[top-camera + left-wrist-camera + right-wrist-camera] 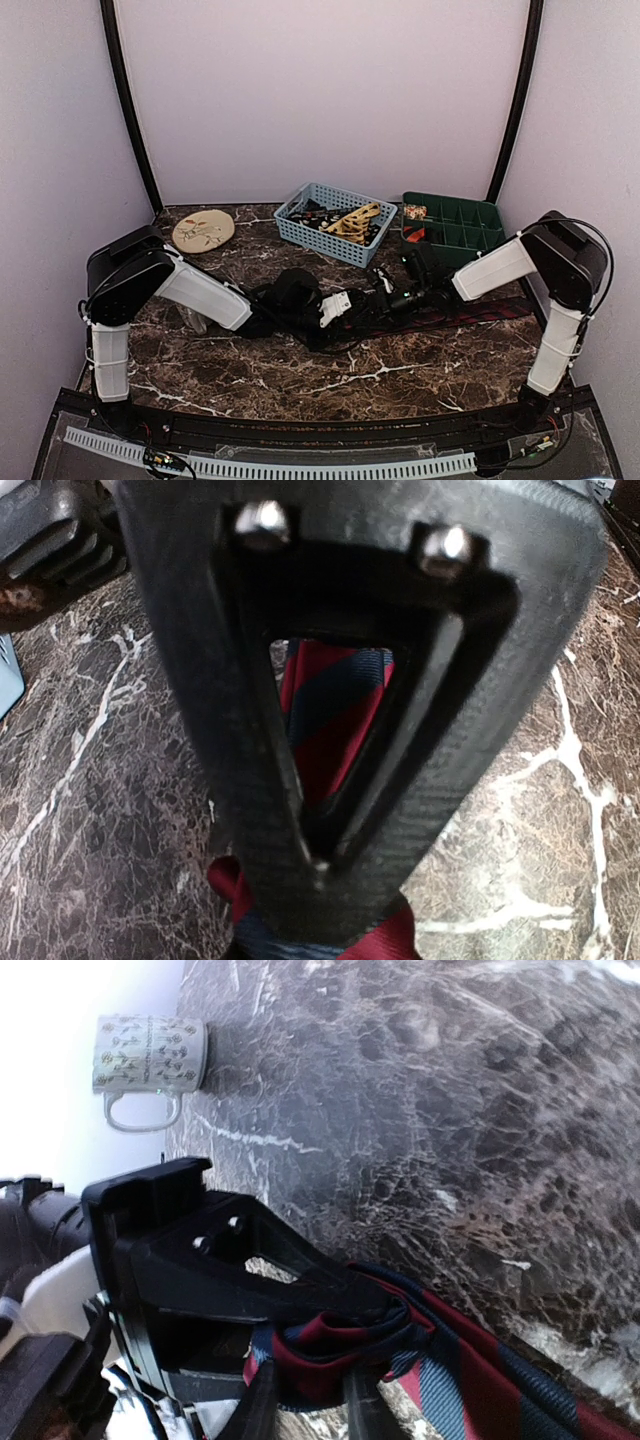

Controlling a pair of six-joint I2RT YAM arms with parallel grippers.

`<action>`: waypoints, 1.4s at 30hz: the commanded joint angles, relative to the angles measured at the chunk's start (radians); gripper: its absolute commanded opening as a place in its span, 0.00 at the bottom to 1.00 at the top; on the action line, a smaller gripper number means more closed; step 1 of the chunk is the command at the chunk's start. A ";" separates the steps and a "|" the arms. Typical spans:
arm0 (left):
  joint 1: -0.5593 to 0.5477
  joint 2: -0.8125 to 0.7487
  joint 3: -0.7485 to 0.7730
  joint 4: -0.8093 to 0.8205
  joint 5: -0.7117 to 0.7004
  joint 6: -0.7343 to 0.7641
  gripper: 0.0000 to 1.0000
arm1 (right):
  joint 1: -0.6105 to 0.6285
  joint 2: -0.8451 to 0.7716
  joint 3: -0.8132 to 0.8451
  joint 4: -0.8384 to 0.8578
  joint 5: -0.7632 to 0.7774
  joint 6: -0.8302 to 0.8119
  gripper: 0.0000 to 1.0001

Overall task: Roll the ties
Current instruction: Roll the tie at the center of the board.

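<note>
Left gripper (355, 310): set over the folded tie end; grip cannot be told.
Right gripper (305, 1400): fingers parted at the same fold, nothing seen clamped.
Striped tie (480, 312): long axis laid rightward from both grippers.
Nearer arm: neither; both are met at the fold.

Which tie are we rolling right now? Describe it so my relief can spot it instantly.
On the marble table, in front of the blue basket and green tray, a tie stretches from the centre toward the right arm. Unlike the basket's contents, it is out on the tabletop, dark blue with red diagonal stripes.
</note>
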 commanded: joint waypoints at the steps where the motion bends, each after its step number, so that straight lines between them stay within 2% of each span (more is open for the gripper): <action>1: -0.006 0.059 -0.040 -0.264 -0.063 0.015 0.24 | 0.013 0.030 0.012 -0.006 0.017 -0.011 0.08; 3: -0.006 0.059 -0.036 -0.266 -0.060 0.015 0.25 | 0.012 0.038 0.015 -0.028 0.025 -0.027 0.01; 4: -0.006 0.058 -0.033 -0.268 -0.060 0.014 0.27 | 0.010 0.044 0.015 -0.034 0.027 -0.033 0.00; 6: -0.006 0.052 -0.026 -0.268 -0.060 0.014 0.32 | 0.006 0.051 0.011 -0.041 0.028 -0.044 0.00; 10: -0.006 0.008 0.002 -0.256 -0.060 0.034 0.48 | -0.010 0.057 -0.013 -0.050 0.032 -0.070 0.00; 13: -0.002 -0.031 0.028 -0.249 -0.037 0.049 0.56 | -0.024 0.053 -0.033 -0.060 0.039 -0.093 0.00; 19: -0.001 -0.112 -0.055 -0.067 0.047 0.034 0.66 | -0.055 0.051 -0.065 -0.096 0.075 -0.151 0.00; 27: -0.001 -0.085 -0.232 0.351 0.103 -0.095 0.72 | -0.070 0.088 -0.070 -0.131 0.124 -0.204 0.00; 34: 0.037 0.044 -0.233 0.621 0.166 -0.197 0.72 | -0.071 0.110 -0.076 -0.164 0.158 -0.242 0.00; 42: 0.039 0.170 -0.133 0.650 0.262 -0.176 0.69 | -0.071 0.128 -0.074 -0.137 0.152 -0.231 0.00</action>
